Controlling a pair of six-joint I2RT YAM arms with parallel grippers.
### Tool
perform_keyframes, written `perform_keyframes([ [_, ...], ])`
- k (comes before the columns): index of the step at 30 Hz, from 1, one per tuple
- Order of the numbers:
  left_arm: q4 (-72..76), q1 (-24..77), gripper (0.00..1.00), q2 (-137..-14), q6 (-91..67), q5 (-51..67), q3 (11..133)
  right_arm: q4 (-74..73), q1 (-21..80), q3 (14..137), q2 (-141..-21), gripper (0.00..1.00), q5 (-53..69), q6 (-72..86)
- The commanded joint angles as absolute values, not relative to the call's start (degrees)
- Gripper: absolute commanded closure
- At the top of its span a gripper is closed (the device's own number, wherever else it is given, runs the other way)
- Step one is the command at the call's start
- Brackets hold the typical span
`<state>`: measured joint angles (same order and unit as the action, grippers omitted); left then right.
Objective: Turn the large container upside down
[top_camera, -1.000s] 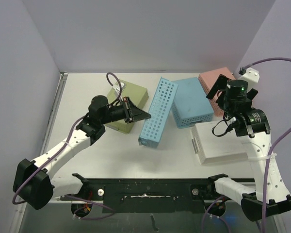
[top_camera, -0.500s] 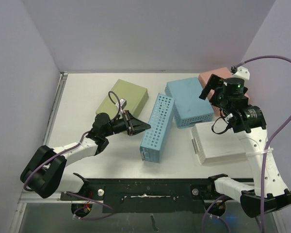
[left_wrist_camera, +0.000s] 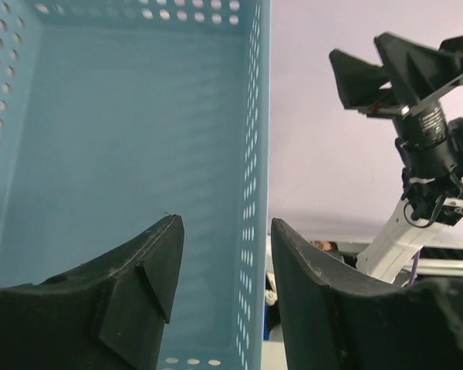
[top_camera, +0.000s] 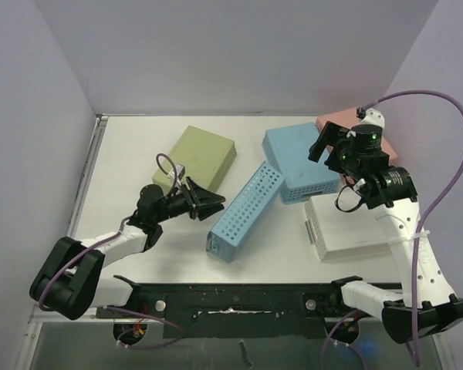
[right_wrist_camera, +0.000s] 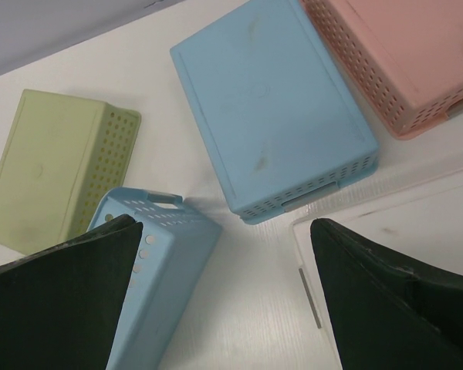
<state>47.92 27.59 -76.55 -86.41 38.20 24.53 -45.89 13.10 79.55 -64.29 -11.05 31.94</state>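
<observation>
My left claw [left_wrist_camera: 226, 225] is open, low over the worktop [top_camera: 131, 146]. Right in front of it the big blue basket [top_camera: 238, 210] lies on its side, its open top facing that claw. Farther back are a green box [top_camera: 201, 158] and a blue box [top_camera: 301, 158]. My right claw [top_camera: 332, 142] hangs wide open above the blue box, by a pink box [top_camera: 333, 121].

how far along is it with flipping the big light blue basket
Partly done: the light blue basket lies tipped on its long side, its open top facing the left tool. In hand: the left tool, jaws parted, is just short of the basket's rim, holding nothing. The right tool hangs open, holding nothing. Left: roll the basket over until its opening faces the table.
</observation>
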Motion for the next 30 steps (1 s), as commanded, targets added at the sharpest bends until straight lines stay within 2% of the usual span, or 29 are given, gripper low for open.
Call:
perform_keyframes([
  [1,42.6,22.6,0.52,-71.0,-82.2,40.6,24.0,-42.1,13.7,78.4,-65.8,0.02,-5.6,32.0],
  [8,29.1,14.0,0.52,-65.7,-74.6,42.1,23.7,-41.4,20.5,77.9,-69.6,0.02,-4.8,32.5],
  [16,-0.6,15.7,0.50,-67.0,-51.5,35.5,38.0,-41.4,26.4,78.9,-73.0,0.02,-5.7,32.4],
  [23,-3.1,20.1,0.49,-76.9,-46.4,33.9,44.2,-43.3,26.2,80.1,-70.9,0.02,-11.9,31.8],
  [30,-5.9,24.8,0.49,-91.2,-40.9,30.5,55.9,-45.8,26.3,80.1,-69.9,0.02,-12.9,32.3],
])
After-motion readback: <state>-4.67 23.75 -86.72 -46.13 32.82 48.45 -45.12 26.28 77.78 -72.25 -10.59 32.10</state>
